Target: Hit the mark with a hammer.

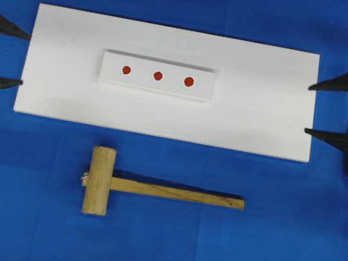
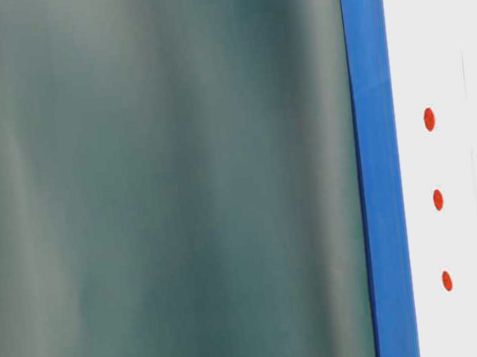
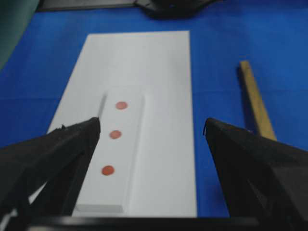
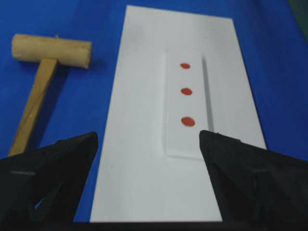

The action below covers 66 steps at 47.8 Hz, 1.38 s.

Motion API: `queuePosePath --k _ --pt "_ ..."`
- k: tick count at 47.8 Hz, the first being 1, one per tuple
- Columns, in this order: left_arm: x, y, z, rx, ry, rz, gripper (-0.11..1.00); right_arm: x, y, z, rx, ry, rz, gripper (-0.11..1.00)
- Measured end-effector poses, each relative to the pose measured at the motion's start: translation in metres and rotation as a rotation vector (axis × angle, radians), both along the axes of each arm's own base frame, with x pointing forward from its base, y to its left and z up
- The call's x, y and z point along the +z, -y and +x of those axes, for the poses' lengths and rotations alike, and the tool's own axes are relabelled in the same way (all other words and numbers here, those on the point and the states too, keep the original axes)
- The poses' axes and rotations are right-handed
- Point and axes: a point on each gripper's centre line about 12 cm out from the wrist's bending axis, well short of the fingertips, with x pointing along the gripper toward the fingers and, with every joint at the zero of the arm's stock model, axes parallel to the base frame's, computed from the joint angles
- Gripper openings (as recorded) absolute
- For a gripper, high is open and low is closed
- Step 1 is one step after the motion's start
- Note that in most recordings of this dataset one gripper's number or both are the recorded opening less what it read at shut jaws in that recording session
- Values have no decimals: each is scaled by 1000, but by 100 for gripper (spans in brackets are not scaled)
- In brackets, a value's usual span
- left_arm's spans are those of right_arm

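1. Light wood marked out the hammer (image 1: pixel 152 191), which lay flat on the blue table (image 1: pixel 274 248), just in front of the large white board (image 1: pixel 262 104) and not touching it.
2. Its long axis ran side to side in the overhead view: the thick cylindrical head sat toward the left, and the thin flat handle stretched right, its free end falling short of the board's right edge.
3. Three red marks (image 1: pixel 157 75) sat in a row on a small raised white plate (image 1: pixel 159 76) in the middle of the board, well apart from the hammer.
4. The right tool (image 1: pixel 313 110) hovered at the board's right end, empty, its fingers spread wide and pointing inward; the handle's end lay below and to the left of it, in my judgement nearer this arm than the other.
5. The left tool (image 1: pixel 22 59) was likewise spread and empty at the board's left end, with the hammer's head lying toward the near edge from it.
6. Both arms appeared drawn back and held roughly level, neither reaching toward the hammer.
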Motion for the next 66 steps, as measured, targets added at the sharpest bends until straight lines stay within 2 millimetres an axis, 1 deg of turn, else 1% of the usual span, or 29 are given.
queuePosePath --k 9,15,28,39,66 --pt "-11 5 -4 -29 -25 1 88 -22 5 -8 -70 12 56 82" --pt "-16 6 -6 -34 -34 -1 88 -28 8 -9 -102 21 67 81" --pt "-26 8 -10 -48 -51 -1 88 -31 3 -9 -77 32 63 81" --pt "-27 12 -10 -74 -51 1 88 -30 3 -9 -78 36 62 81" --pt "-30 12 -11 -75 -58 0 88 -31 3 -9 -79 34 62 81"
